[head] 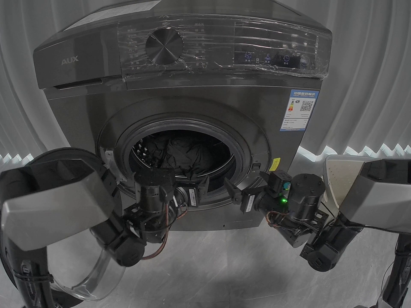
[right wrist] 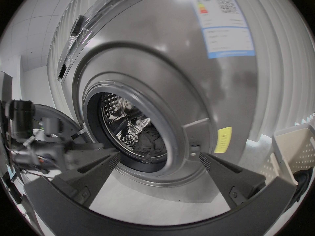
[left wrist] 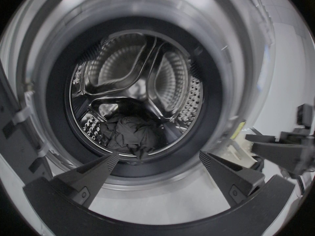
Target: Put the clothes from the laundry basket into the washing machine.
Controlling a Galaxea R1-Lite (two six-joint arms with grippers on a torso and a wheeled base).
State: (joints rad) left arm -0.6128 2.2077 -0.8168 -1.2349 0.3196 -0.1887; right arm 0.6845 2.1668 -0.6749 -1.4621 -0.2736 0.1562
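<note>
Two empty grippers before the open washing machine, dark clothes inside the drum.

Left gripper at 6 o'clock of the porthole, just off its lower rim, fingers spread apart with nothing between, pointed into the drum. Right gripper at 4 o'clock of the porthole, fingers likewise wide apart and empty, angled toward the opening. Clothes crumpled in one dark heap at 6 o'clock of the drum, against the perforated steel wall. Door swung open at 8 o'clock of the machine, behind the left arm. Pale laundry basket on the floor at 3 o'clock, near the machine's side, white curtain behind.
</note>
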